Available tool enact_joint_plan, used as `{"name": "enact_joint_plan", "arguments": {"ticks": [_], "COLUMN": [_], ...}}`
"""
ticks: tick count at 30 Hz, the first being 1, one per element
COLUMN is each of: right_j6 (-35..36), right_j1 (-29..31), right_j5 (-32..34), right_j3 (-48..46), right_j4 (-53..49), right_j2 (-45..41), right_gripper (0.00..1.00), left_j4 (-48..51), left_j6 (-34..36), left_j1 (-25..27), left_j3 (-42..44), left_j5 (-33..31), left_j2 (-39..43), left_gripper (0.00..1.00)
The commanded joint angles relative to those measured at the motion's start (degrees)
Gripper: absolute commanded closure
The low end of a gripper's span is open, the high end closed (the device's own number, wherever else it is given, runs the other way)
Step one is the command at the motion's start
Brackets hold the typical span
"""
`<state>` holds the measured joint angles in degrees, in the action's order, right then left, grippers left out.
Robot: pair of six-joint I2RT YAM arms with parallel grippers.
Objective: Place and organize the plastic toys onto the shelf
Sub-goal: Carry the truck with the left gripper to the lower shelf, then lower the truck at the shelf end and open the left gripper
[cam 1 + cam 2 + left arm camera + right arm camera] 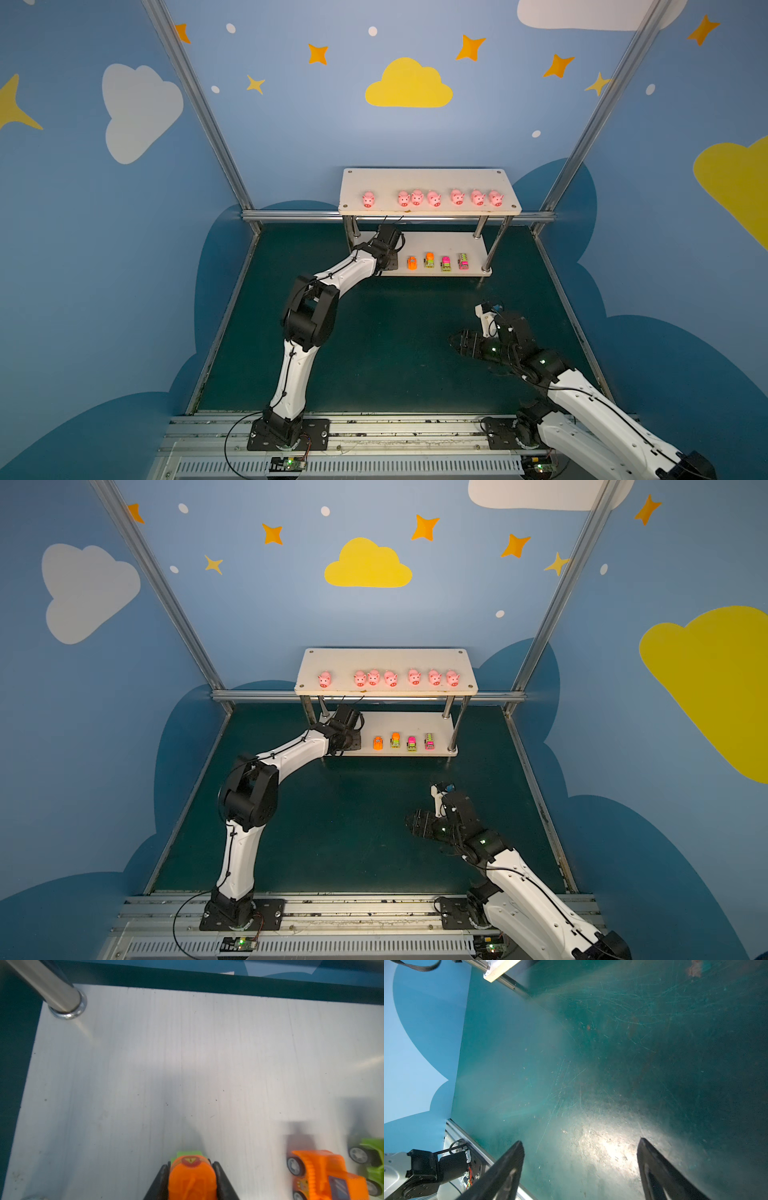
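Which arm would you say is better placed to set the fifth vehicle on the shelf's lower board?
Left. The left gripper grips the orange-and-green vehicle over the lower board, beside the parked vehicles. The right gripper hangs open, empty, above the table, away from the shelf.
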<state>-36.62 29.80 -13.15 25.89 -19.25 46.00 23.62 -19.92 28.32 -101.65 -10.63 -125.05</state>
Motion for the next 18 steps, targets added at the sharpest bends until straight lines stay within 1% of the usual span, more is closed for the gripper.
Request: {"name": "enact_joint_plan", "arguments": {"ticks": [1,8,9,11,13,15,18], "right_j6": [1.02,0.94,0.94,0.94,0.97,0.94,0.78], "right_j1": [-0.44,-0.97,-0.97,-1.03,-1.08,-1.19,-1.23], "right_j5": [-0.91,-1.44,-1.51,-1.61,-1.71,-1.87,-2.14], "right_j3": [1.06,1.18,1.18,1.34,1.42,1.46,1.60], "right_j4": [1.53,1.84,1.84,1.84,1.80,1.73,1.42], "right_j2": [0.40,1.38,1.38,1.38,1.38,1.38,1.29], "right_gripper": [0.16,0.16,0.16,0.16,0.16,0.16,0.16], "left_j4": [0.81,2.77,3.00,3.42,3.50,3.58,3.70], "left_j6": [0.35,0.10,0.12,0.00,0.05,0.17,0.50], "left_j1": [-0.35,-0.36,-0.28,-0.29,-0.29,-0.28,-0.11], "left_j3": [-1.70,-3.41,-3.55,-3.73,-3.58,-3.52,-3.04], "left_j5": [0.83,1.99,2.16,2.27,2.28,2.11,1.94], "left_j2": [-0.72,-1.09,-1.01,-0.79,-0.38,0.06,1.11], "left_gripper": [0.63,0.51,0.48,0.38,0.32,0.22,0.16]}}
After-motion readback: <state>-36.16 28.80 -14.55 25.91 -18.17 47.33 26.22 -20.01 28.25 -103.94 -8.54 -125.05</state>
